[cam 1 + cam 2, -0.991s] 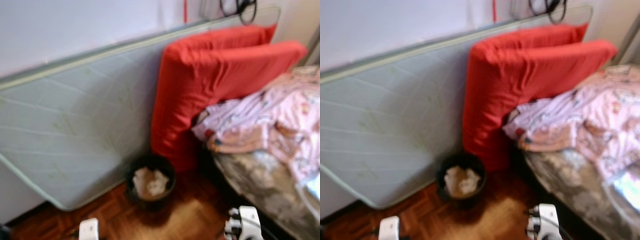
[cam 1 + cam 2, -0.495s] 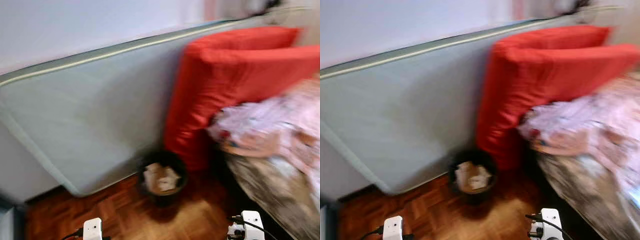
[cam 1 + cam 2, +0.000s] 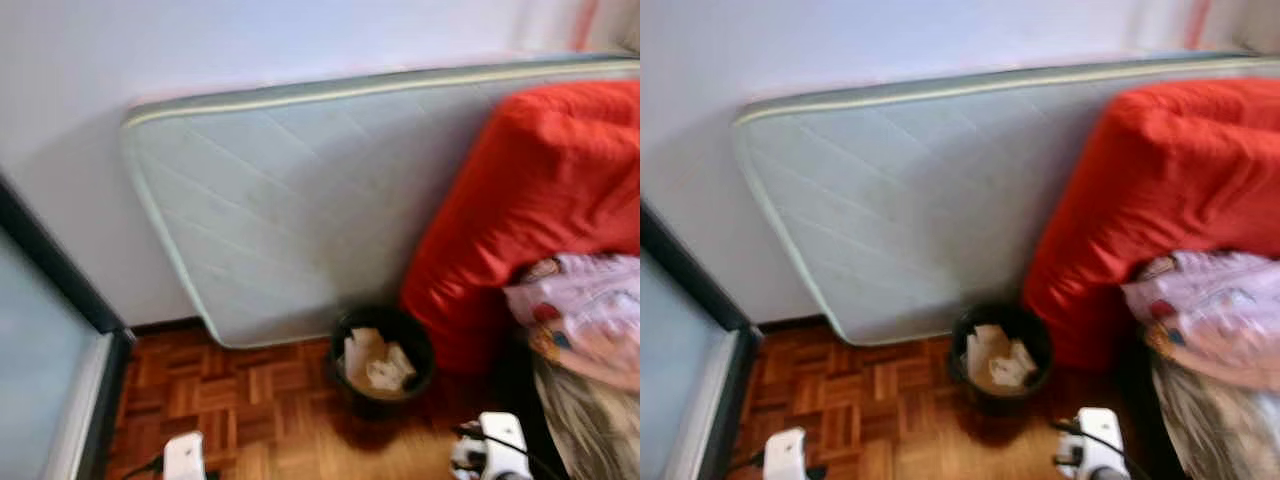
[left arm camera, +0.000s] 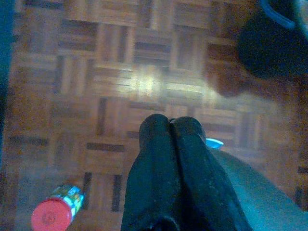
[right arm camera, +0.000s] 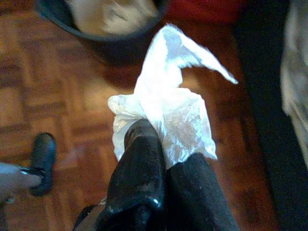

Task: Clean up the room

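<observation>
A black waste bin (image 3: 381, 352) holding crumpled paper stands on the parquet at the foot of a red cushion (image 3: 530, 210). In the right wrist view my right gripper (image 5: 161, 159) is shut on a crumpled white plastic wrapper (image 5: 166, 110), held above the floor a short way from the bin (image 5: 110, 24). My left gripper (image 4: 172, 126) is shut with nothing in it, hanging over bare parquet. A small bottle with a red cap (image 4: 55, 211) lies on the floor below it. Both white wrists (image 3: 183, 458) (image 3: 497, 450) sit at the bottom edge of the eye views.
A pale green mattress (image 3: 300, 200) leans on the white wall behind the bin. A bed with pink patterned bedding (image 3: 585, 310) lies at the right. A dark frame with a pale panel (image 3: 50, 340) runs down the left. My left gripper's dark fingers hang above the floor.
The camera has swung left: mattress, bin and cushion have shifted right in the picture, and the mattress's left end and a dark frame have come into sight.
</observation>
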Controlling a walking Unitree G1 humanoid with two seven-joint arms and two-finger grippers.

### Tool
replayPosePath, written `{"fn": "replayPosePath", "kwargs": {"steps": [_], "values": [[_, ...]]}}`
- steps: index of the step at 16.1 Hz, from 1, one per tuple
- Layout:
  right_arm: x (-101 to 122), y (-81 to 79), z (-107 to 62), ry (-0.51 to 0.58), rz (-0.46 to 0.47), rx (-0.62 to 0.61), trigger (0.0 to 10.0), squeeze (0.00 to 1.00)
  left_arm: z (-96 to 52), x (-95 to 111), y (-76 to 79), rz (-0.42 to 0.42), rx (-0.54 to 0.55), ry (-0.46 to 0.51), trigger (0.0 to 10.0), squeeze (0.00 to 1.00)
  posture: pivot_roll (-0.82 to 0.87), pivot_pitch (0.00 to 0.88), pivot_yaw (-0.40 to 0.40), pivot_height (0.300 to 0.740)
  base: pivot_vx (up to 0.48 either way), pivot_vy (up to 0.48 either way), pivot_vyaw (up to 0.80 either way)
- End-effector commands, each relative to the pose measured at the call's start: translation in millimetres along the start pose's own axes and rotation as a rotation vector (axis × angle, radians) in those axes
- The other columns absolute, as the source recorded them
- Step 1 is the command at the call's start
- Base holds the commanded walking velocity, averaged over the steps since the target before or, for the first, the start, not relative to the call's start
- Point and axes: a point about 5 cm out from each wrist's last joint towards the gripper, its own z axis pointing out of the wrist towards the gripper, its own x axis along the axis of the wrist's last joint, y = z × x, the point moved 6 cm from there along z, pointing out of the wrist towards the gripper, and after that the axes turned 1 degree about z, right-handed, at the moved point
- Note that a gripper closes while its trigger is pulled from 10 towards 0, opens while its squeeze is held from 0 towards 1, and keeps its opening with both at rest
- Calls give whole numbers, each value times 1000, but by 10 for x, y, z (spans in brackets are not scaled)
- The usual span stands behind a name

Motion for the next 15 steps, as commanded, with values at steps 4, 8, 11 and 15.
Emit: {"fn": "replayPosePath", "kwargs": {"steps": [4, 8, 11, 15], "values": [[-62, 83, -21, -10, 19, -22, 10000, 0, 2, -2, 33, -4, -6, 3, 10000, 0, 60, 0, 11, 740, 0, 0, 0], [-52, 84, -21, -3, 24, -23, 10000, 0, 3, 0, 40, -7, -7, 4, 10000, 0, 62, 0, 9, 740, 0, 0, 0], [-48, 76, -20, -4, 7, -17, 10000, 0, 2, -1, 34, -6, -4, 3, 10000, 0, 62, 0, 10, 740, 82, 0, 0], [-48, 73, -20, -2, 16, -15, 10000, 0, 2, -3, 32, -6, -4, 2, 10000, 0, 67, 0, 7, 740, 250, 0, 464]]}}
